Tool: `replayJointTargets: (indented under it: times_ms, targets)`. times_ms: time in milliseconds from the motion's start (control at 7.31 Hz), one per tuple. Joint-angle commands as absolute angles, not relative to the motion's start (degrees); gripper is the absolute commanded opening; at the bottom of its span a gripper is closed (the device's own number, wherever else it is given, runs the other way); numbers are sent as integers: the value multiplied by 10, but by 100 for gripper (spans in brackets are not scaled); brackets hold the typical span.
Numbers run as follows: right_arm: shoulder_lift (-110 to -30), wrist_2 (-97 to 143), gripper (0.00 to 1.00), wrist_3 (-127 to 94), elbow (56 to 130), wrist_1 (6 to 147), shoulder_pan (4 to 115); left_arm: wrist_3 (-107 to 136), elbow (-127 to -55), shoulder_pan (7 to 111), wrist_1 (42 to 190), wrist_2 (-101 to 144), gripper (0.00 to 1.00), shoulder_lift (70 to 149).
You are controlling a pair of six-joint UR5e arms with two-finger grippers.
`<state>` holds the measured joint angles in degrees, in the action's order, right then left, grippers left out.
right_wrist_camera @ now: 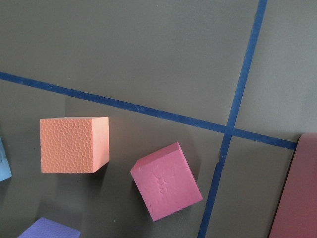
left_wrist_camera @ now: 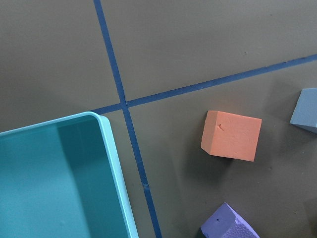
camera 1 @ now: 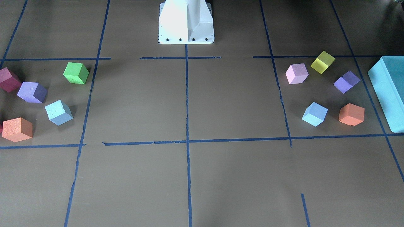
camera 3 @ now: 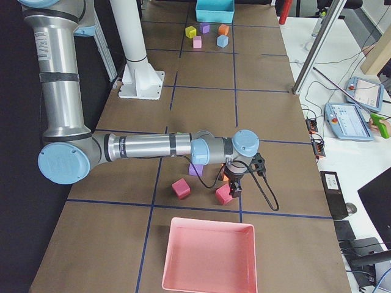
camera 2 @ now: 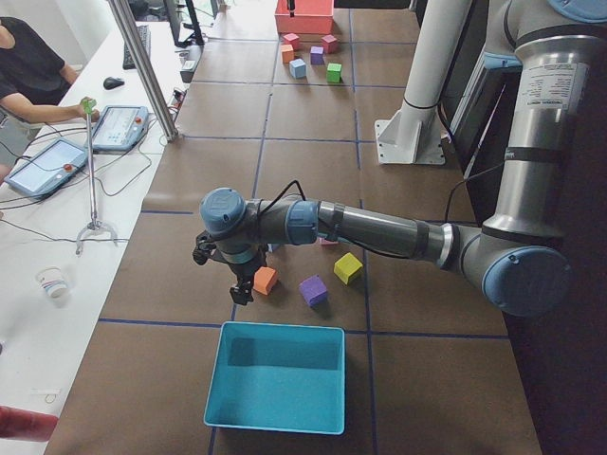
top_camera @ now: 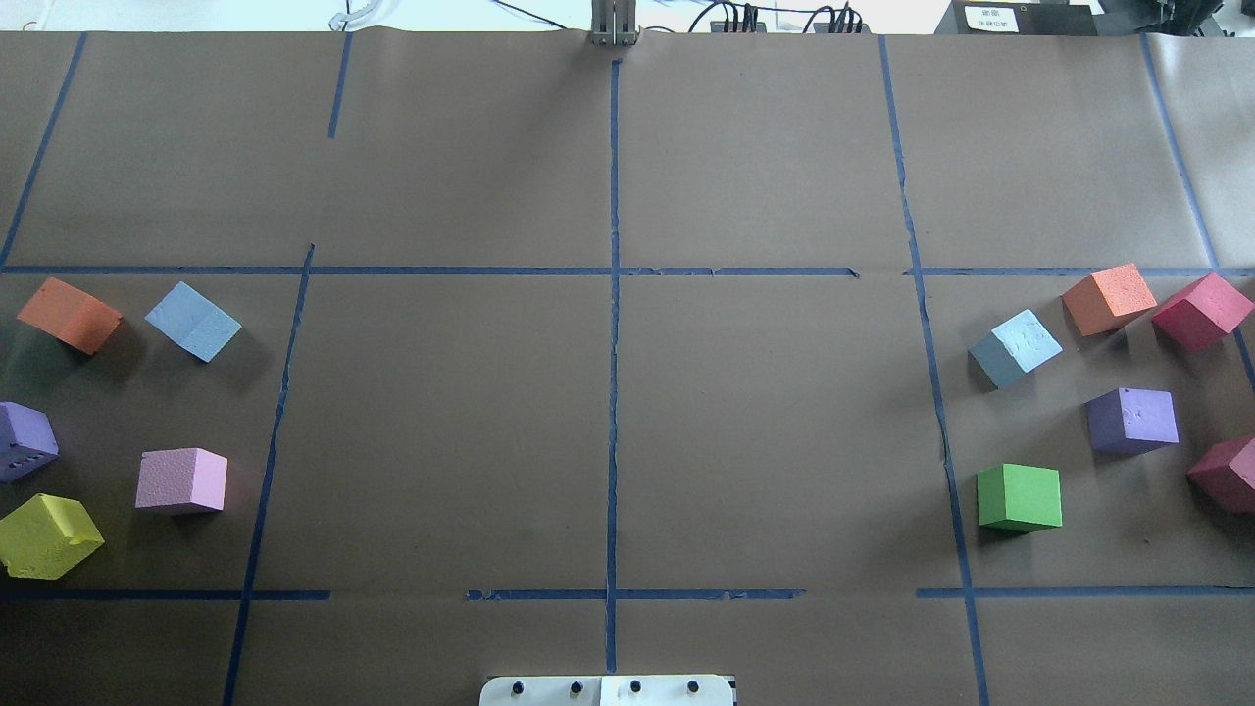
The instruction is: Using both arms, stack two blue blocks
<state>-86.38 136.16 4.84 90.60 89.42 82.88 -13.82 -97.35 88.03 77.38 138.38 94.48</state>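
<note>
One pale blue block (top_camera: 193, 321) lies on the table's left side, between an orange cube (top_camera: 69, 314) and a pink cube (top_camera: 181, 480); it also shows in the front view (camera 1: 315, 114) and at the left wrist view's edge (left_wrist_camera: 304, 110). The other blue block (top_camera: 1016, 348) lies on the right side, also in the front view (camera 1: 59, 112). The left gripper (camera 2: 239, 292) shows only in the exterior left view, above the orange cube (camera 2: 265, 280). The right gripper (camera 3: 233, 191) shows in the exterior right view, over a red cube (camera 3: 223, 195), and its tip at the top edge of the exterior left view. I cannot tell whether either is open.
A teal box (camera 1: 389, 91) stands beyond the left-side cubes and a pink tray (camera 3: 208, 256) beyond the right-side ones. Purple, yellow, green, orange and red cubes surround the blue blocks. The white pedestal (camera 1: 186, 22) stands at the robot's edge.
</note>
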Motion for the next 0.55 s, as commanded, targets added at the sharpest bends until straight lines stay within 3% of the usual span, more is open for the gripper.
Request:
replayJointTargets:
  times_ms: [0, 410]
  targets:
    - [-871, 1367, 100, 49, 911, 893, 829, -137, -1017, 880, 718, 1357, 100, 937]
    - [-870, 1373, 100, 55, 910, 892, 829, -134, -1041, 878, 722, 1360, 100, 908]
